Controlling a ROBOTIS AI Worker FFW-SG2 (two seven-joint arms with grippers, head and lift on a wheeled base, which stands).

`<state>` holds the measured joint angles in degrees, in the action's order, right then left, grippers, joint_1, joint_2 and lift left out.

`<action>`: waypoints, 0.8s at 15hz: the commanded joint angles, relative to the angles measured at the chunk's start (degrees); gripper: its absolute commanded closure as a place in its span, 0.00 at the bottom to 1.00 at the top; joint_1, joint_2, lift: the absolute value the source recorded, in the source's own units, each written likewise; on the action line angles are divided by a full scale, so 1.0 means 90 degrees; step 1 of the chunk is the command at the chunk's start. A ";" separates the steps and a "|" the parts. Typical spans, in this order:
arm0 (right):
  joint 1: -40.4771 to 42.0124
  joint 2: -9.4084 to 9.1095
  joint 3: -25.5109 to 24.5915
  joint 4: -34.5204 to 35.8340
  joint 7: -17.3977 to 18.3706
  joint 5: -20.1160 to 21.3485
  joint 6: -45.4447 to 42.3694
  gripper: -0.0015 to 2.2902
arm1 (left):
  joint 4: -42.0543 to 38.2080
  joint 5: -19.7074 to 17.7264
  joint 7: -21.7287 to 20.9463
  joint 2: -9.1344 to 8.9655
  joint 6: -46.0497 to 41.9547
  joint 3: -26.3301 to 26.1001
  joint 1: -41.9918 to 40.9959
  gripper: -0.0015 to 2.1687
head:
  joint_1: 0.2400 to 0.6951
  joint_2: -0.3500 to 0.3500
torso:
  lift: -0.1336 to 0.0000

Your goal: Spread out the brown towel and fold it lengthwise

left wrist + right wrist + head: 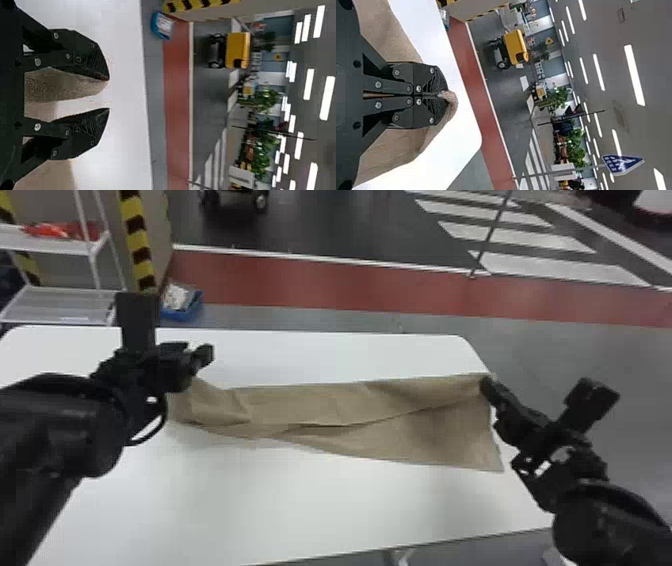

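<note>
Free room over the near tabletop (300, 500), between left arm (55, 430) and right arm (605, 522)

Looks like some big indoor industrial or test hall tbh, can't say which. Fake-street vibes: crosswalk stripes (520, 237) upper right in the head view, a red floor lane (325, 285), plus a blue road sign (621, 163). Hazard tape (135, 235) and wire shelving (65, 247) upper left, and rows of ceiling lights (634, 75) in the wrist views.

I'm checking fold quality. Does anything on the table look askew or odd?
The brown towel looks uneven: bunched and narrow at its left end, near the left tool, but wide at the right, with a crease slanting between. Nothing looks spilled.
</note>
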<state>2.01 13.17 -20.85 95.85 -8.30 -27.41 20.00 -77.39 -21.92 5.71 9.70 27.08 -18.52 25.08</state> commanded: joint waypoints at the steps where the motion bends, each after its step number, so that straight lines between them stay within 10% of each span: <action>1: 0.0285 -0.0018 -0.0067 -0.0015 -0.0006 -0.0011 -0.0195 0.73 | 0.0718 -0.0065 0.0108 -0.0101 -0.3345 -0.0569 -0.0121 0.01 | 0.89 0.13 | 0.10; 4: 0.0656 -0.0008 -0.0203 0.0053 -0.0123 -0.0128 -0.0468 0.73 | 0.0728 -0.0065 0.0235 0.0016 -0.4615 -0.0706 -0.0600 0.01 | 0.83 0.09 | 0.10; 8: 0.0822 -0.0027 -0.0174 -0.0074 -0.0250 -0.0138 -0.0839 0.73 | -0.1459 -0.0143 0.0332 0.0612 -0.1431 0.0339 -0.1957 0.01 | 0.93 0.09 | 0.10; 12: 0.0871 -0.0106 -0.0125 -0.0181 -0.0338 -0.0138 -0.0956 0.73 | -0.3266 -0.0494 0.0020 0.1207 -0.0318 0.1013 -0.3305 0.02 | 1.00 0.15 | 0.10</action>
<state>9.64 12.45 -22.06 94.49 -11.28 -28.65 11.60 -102.04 -25.44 6.63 18.77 21.79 -10.51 -1.04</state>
